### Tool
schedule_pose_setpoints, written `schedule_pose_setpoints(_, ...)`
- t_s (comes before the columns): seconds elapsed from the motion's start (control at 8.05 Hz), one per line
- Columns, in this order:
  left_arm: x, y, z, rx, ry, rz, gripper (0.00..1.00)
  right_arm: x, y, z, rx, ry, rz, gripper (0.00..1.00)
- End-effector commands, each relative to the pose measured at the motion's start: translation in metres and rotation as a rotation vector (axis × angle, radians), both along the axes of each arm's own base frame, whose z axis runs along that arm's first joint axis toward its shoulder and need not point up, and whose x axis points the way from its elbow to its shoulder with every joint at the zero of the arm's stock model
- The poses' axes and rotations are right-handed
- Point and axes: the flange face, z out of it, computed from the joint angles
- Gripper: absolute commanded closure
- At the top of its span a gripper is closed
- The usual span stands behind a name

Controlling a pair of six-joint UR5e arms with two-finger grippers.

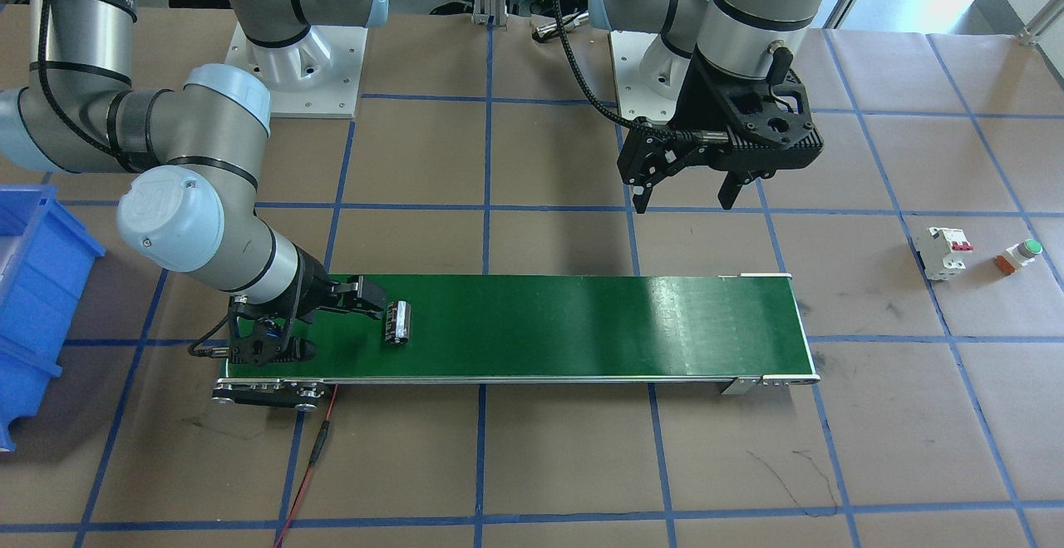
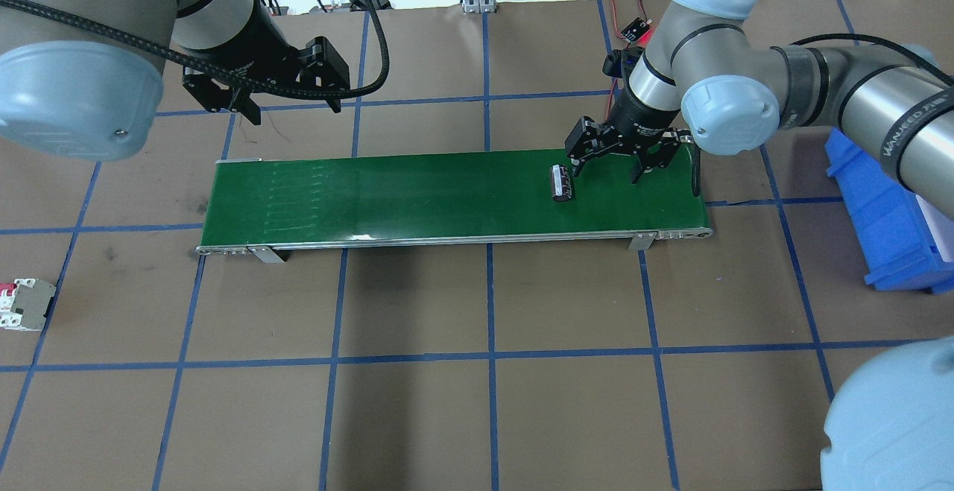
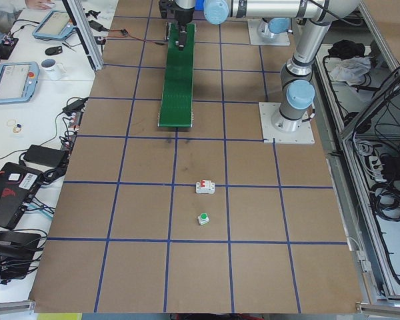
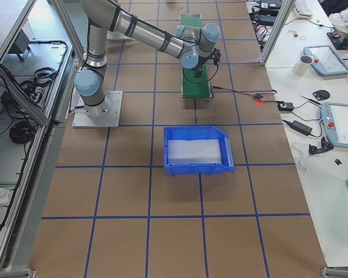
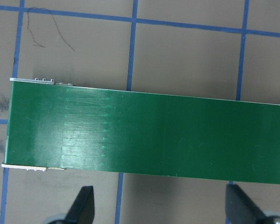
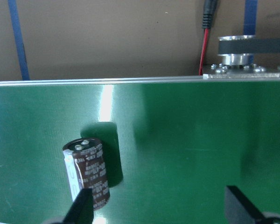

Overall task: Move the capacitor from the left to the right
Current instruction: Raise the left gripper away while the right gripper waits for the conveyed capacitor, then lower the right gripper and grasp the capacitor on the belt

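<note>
The capacitor, a stubby dark cylinder with light markings, lies on its side on the green conveyor belt near the belt's right end. It also shows in the front view and the right wrist view. My right gripper is open and empty, low over the belt, and the capacitor lies just by one finger, not between the jaws. My left gripper is open and empty, high above the belt's far left end; the left wrist view shows empty belt and table.
A white breaker and a green-capped push button stand on the table beyond the belt's left end. A blue bin sits at the right. A red cable runs from the belt's right end.
</note>
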Motion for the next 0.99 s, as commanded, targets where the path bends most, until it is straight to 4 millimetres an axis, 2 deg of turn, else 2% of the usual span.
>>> schedule_pose_setpoints(0.0, 0.0, 0.0, 0.0, -0.001, 0.0, 0.0, 0.0, 0.0, 0.0, 0.0, 0.0, 0.0, -0.003, 0.0)
schedule_pose_setpoints(0.37, 0.0, 0.0, 0.001, -0.002, 0.0, 0.0, 0.0, 0.0, 0.0, -0.01, 0.016, 0.003, 0.009, 0.0)
schedule_pose_setpoints(0.62, 0.0, 0.0, 0.001, -0.002, -0.003, 0.001, 0.0, -0.003, -0.001, -0.01, 0.007, 0.02, 0.046, 1.0)
schedule_pose_setpoints(0.87, 0.001, 0.0, 0.001, -0.004, -0.012, 0.002, 0.0, -0.013, -0.005, -0.007, -0.006, 0.108, 0.07, 1.0)
